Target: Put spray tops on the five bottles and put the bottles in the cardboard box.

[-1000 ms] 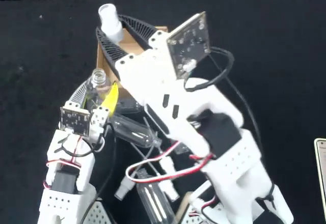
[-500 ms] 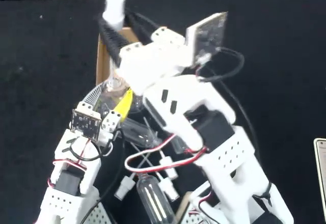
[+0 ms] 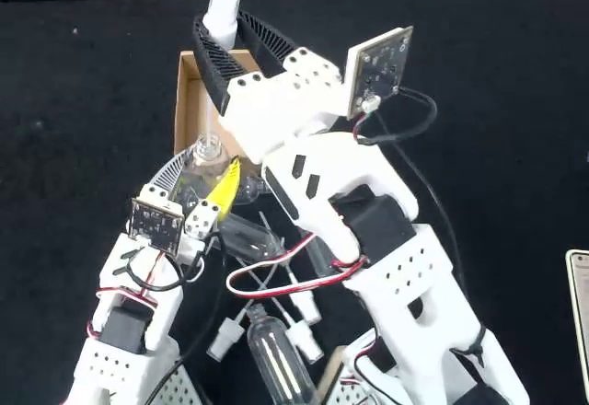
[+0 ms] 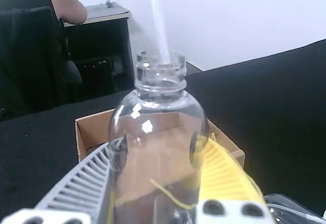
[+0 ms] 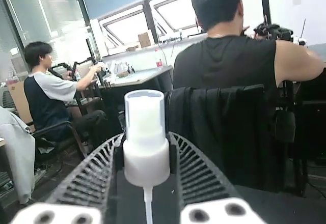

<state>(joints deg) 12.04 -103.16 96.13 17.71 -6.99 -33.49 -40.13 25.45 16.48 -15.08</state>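
Observation:
My left gripper [image 3: 198, 173] [image 4: 159, 155] is shut on an upright clear bottle [image 3: 206, 156] [image 4: 158, 112], one grey and one yellow finger on its sides, in front of the cardboard box [image 3: 187, 87] [image 4: 84, 132]. Above it, my right gripper [image 3: 224, 29] [image 5: 146, 147] is shut on a white spray top [image 3: 224, 5] [image 5: 146, 132]. The top's thin dip tube [image 4: 159, 20] hangs straight down into the bottle's open neck. The cap itself sits well above the neck.
Four clear bottles [image 3: 247, 237] [image 3: 279, 361] lie on the black table between the arms, with loose white spray tops [image 3: 225, 337] [image 3: 304, 309] and their tubes around them. The right arm's body covers part of the box. A flat object [image 3: 580, 285] lies at the right edge.
The right gripper has carried the spray top away from me and to the right, above the box's far edge. The left gripper shifted the bottle slightly toward the box, then held; the tube now enters the neck.

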